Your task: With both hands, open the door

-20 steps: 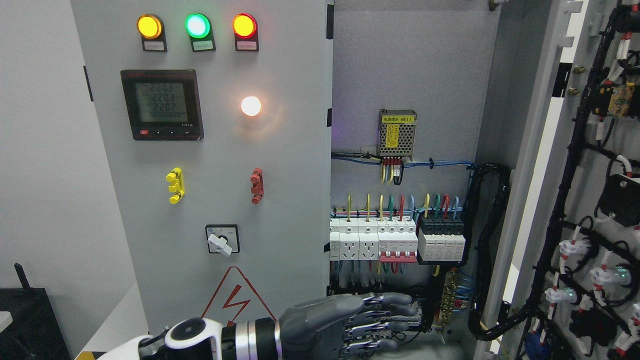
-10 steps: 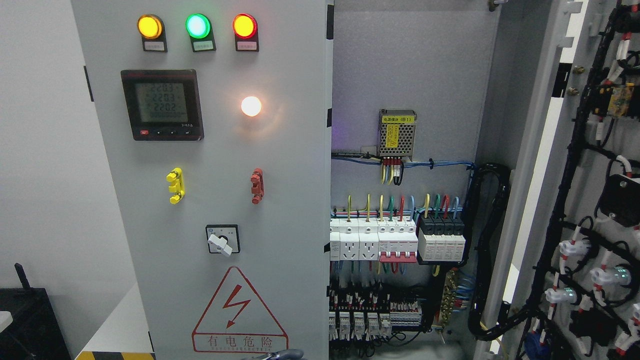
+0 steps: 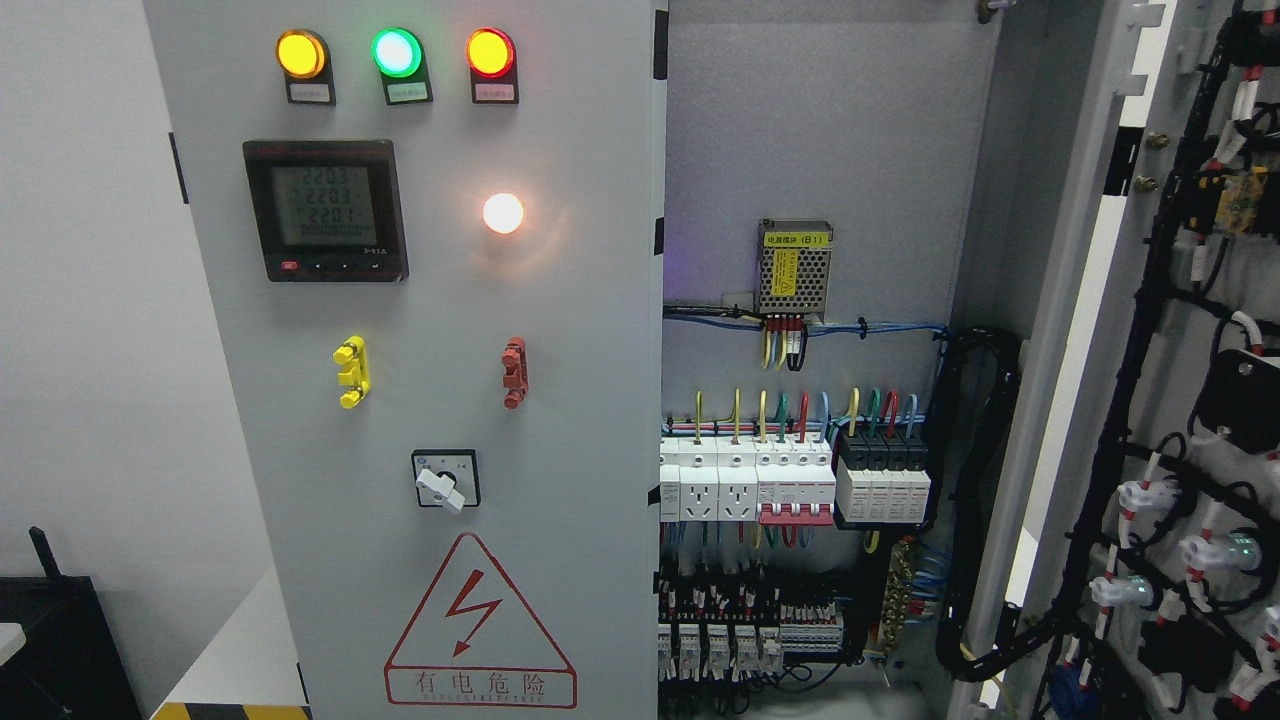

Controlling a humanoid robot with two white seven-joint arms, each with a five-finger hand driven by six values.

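The grey left door [image 3: 440,300] of the electrical cabinet faces me, closed or nearly so. It carries four lit lamps, a digital meter [image 3: 325,210], a yellow handle [image 3: 351,371], a red handle [image 3: 514,372], a rotary switch [image 3: 445,480] and a warning triangle [image 3: 480,625]. The right door [image 3: 1190,380] is swung wide open at the picture's right, its wired inner face showing. Between them the cabinet interior [image 3: 800,330] lies exposed, with breakers [image 3: 795,485] and coloured wires. Neither hand shows in the head view.
A small power supply [image 3: 795,267] hangs on the back panel. A thick black cable bundle [image 3: 985,500] runs down the interior's right side. At lower left stands a dark box [image 3: 60,645] next to a white wall.
The left hand, which lay across the bottom of the picture by the cabinet's lower edge, has dropped down out of view. Doors have not moved.
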